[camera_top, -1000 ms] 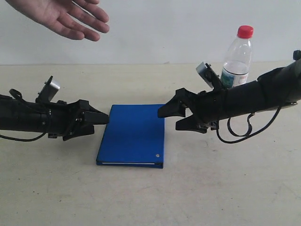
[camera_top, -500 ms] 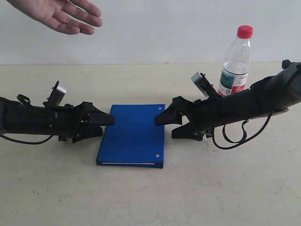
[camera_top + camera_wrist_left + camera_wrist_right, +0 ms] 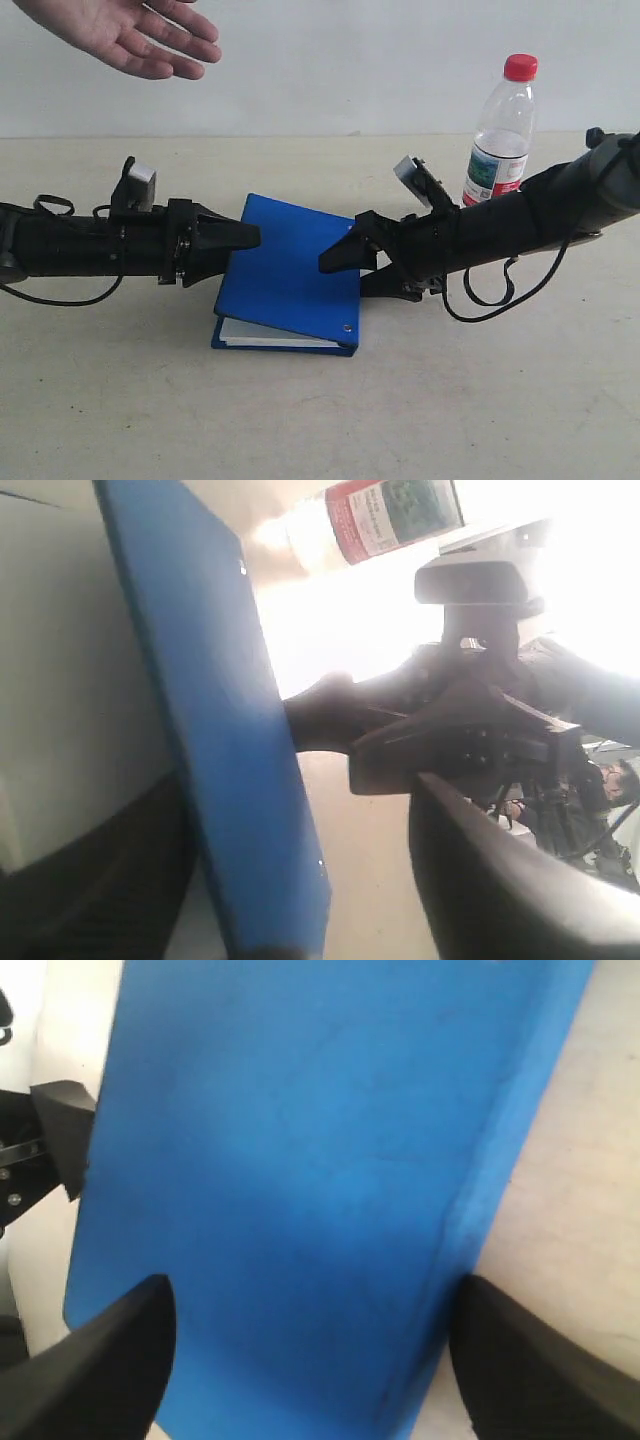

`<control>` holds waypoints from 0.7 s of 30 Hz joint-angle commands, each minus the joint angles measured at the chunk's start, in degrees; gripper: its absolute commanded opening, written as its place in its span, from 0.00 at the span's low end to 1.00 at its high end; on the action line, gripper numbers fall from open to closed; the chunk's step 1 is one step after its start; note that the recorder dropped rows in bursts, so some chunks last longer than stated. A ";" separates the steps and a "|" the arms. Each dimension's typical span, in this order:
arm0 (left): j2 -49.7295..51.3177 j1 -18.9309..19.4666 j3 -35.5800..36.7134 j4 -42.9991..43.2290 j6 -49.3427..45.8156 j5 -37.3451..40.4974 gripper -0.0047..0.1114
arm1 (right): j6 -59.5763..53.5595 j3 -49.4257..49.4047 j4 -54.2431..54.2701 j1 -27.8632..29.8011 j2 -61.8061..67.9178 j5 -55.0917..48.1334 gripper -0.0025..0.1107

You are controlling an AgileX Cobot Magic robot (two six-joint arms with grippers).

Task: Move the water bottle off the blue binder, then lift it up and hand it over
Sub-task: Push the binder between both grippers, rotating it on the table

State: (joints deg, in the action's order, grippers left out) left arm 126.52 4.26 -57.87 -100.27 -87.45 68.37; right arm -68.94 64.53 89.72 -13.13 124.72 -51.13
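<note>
Binder lies mid-frame on the bench. It sits tilted, not flat. White pages show under the blue cover at the near edge. A small silver rivet is at its lower right corner.

L gripper reaches in from the left of the frame, and its tip is at the binder's left edge. In the L wrist view its jaws are apart. The blue cover stands btwn them, close to one of the fingers, w/ a big gap on the other side.

R gripper reaches in from the right, at the binder's right edge. Its jaws are apart too: one tip is over the cover, the other is lower, by the edge. In the R wrist view the cover fills the space btwn them.

Bottle stands upright on the bench in the upper right of the frame. It is behind the R arm, off the binder, red cap on.

A person's hand hangs open in the upper left corner.
</note>
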 commanded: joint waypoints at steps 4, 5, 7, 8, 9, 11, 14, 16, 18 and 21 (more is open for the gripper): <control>-0.04 -0.53 -0.21 0.56 4.80 -0.05 0.50 | -0.80 0.17 -0.09 -0.13 -0.05 -0.72 0.63; -0.04 -0.69 -0.21 0.32 4.80 0.22 0.47 | -0.80 0.17 -0.09 -0.13 -0.05 -0.72 0.63; -0.04 -1.09 -0.21 0.32 4.94 0.21 0.36 | -1.61 0.17 -0.09 -0.13 -0.05 -0.74 0.63; -0.04 -1.53 -0.21 0.32 4.94 0.21 0.28 | -2.65 0.17 -0.09 -0.13 -0.05 -0.74 0.63; -0.04 -1.65 -0.21 0.32 4.83 0.21 0.19 | -3.92 0.17 -0.09 -0.13 -0.05 -0.74 0.63; -0.04 -1.90 -0.21 0.32 3.73 0.37 0.08 | -5.49 0.17 -0.09 -0.13 -0.05 -0.74 0.63; -0.04 -1.90 -0.21 0.32 1.32 0.92 0.08 | -7.98 0.17 -0.26 -0.04 -0.05 -1.17 0.63; -0.04 -1.34 -0.21 0.32 -0.18 1.59 0.08 | -8.86 0.17 -1.30 -0.04 -0.05 -2.10 0.63; -0.04 -0.20 -0.21 0.32 -4.09 1.59 0.08 | -8.98 0.17 -3.54 -0.04 -0.05 -3.18 0.63; -1.34 1.60 -0.21 1.12 -4.45 1.59 0.08 | -8.98 0.17 -7.52 -0.04 -0.05 -3.31 0.63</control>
State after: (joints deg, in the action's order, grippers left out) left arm 126.52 4.33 -57.87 -99.06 -89.72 68.00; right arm -77.08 64.53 86.05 -13.13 124.72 -52.98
